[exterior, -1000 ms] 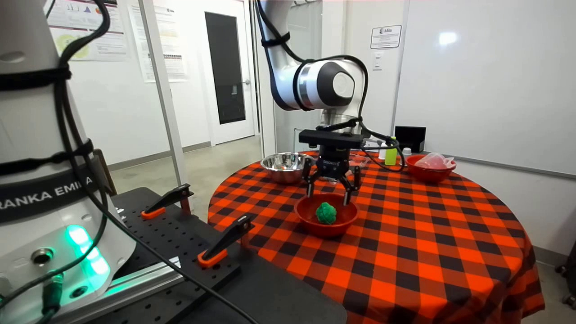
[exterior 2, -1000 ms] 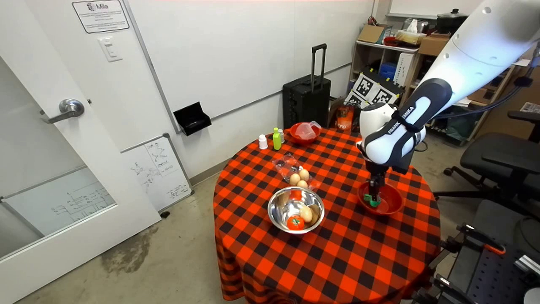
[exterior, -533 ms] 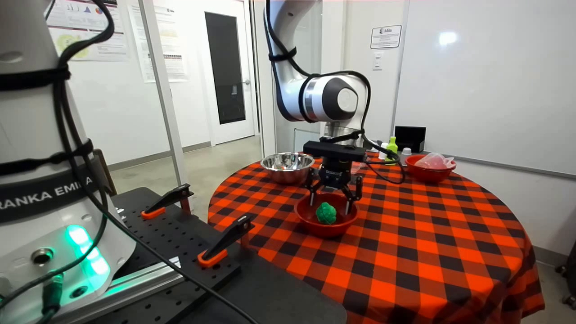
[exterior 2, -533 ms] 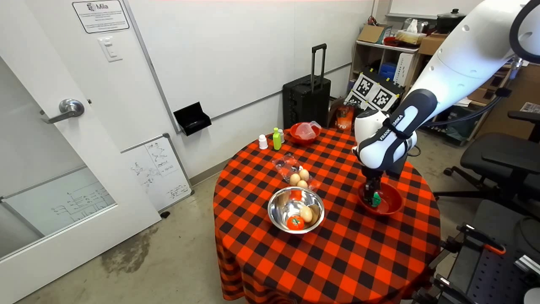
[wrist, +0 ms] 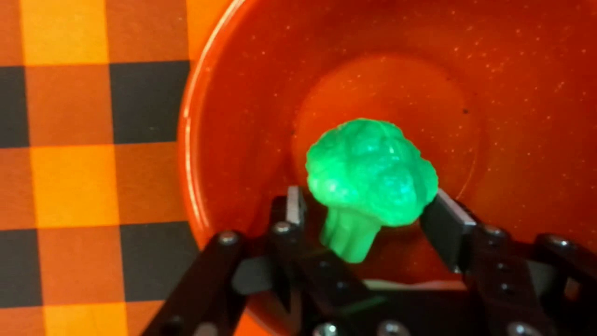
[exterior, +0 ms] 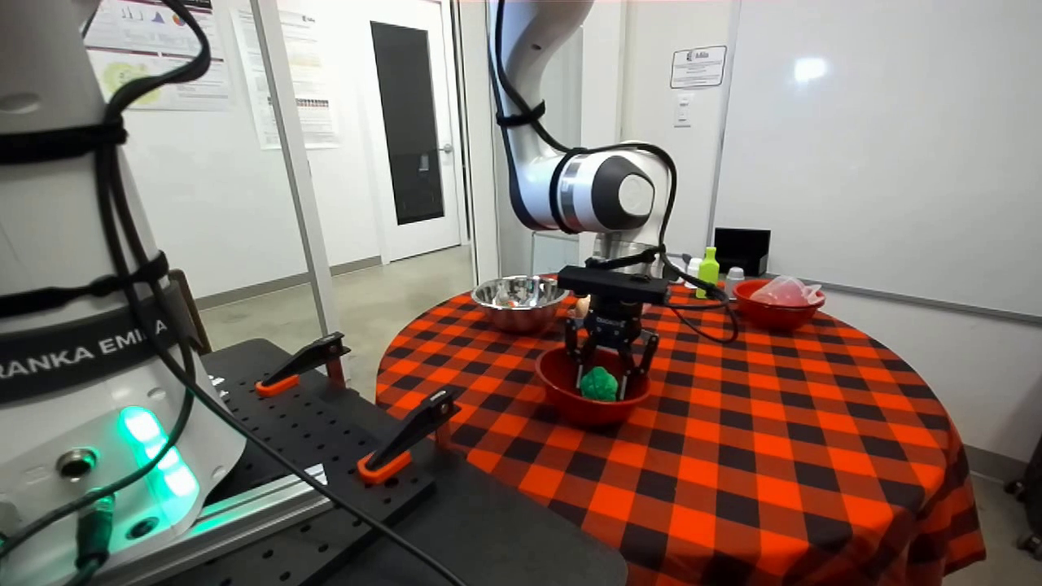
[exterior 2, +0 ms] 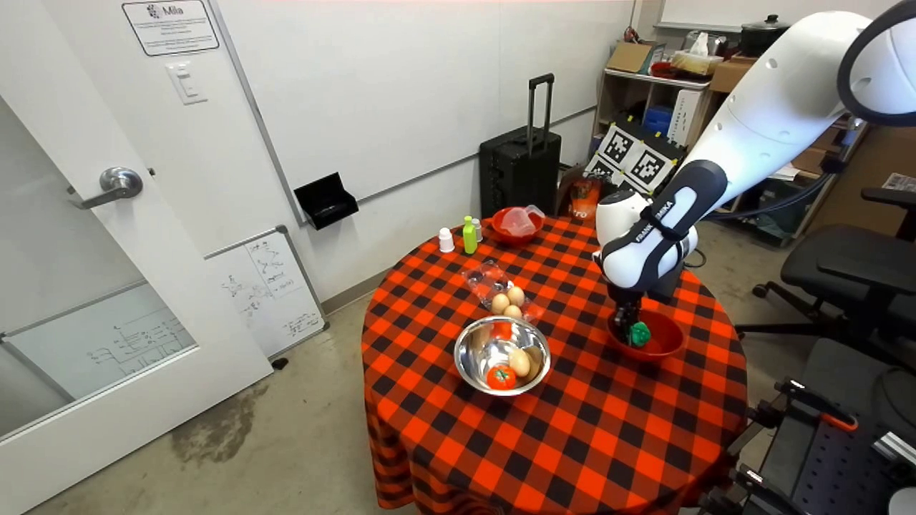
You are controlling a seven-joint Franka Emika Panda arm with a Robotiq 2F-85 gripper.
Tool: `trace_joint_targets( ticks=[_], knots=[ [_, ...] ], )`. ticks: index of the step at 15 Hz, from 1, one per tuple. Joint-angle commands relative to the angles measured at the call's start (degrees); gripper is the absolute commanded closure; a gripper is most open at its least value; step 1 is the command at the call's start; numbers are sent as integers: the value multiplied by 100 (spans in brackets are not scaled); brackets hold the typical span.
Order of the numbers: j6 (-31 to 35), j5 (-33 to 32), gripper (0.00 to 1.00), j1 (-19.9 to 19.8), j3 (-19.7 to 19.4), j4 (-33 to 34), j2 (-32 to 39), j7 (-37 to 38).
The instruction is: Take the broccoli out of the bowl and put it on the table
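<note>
- Now our tool [wrist: 371,207] sits lower, inside the red bowl [wrist: 238,121], its fingers [wrist: 294,205] drawn inward yet spread, one on each side of the broccoli [wrist: 373,170]; in the wrist view a thin gap shows beside the left one.
- Whether the right one touches the head, we can't tell: they overlap there.
- The broccoli has moved a little and lies in the red bowl, stem between the fingers: we judge the grasp nearly made, the lift not yet begun.
- The red bowl has shifted slightly too, so we should squeeze gently.
- Around it spreads the checkered desk [exterior: 781,439], where the broccoli must go.
- Farther off, the silver bowl [exterior 2: 486,350] and eggs [exterior 2: 500,305] have stayed put.
</note>
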Motion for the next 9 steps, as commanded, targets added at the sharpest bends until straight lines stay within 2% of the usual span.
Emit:
trace_joint_targets(
  ticks=[1, 5, 6, 7, 9],
  knots=[
    [-183, 104, 64, -95, 51, 201, 123, -20],
    [-156, 108, 94, -125, 53, 119, 53, -4],
    [-138, 114, 98, -134, 61, 85, 5, -5],
    [-121, 118, 95, -138, 65, 61, -33, -6],
    [-105, 123, 94, -140, 66, 34, -66, -6]
  ],
)
